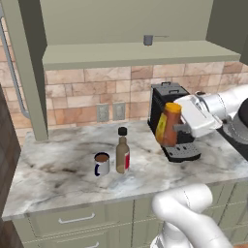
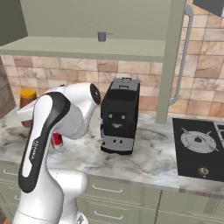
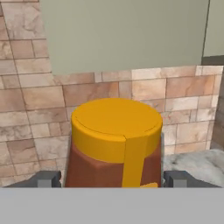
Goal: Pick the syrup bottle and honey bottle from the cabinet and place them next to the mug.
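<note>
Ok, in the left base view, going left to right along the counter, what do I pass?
Mug → syrup bottle → honey bottle, held above the counter in the end effector → coffee machine behind it.

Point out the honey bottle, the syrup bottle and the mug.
honey bottle (image 1: 170,127): left base view, on its amber body.
syrup bottle (image 1: 122,154): left base view, on its brown body by the label.
mug (image 1: 102,164): left base view, on its side.
</note>
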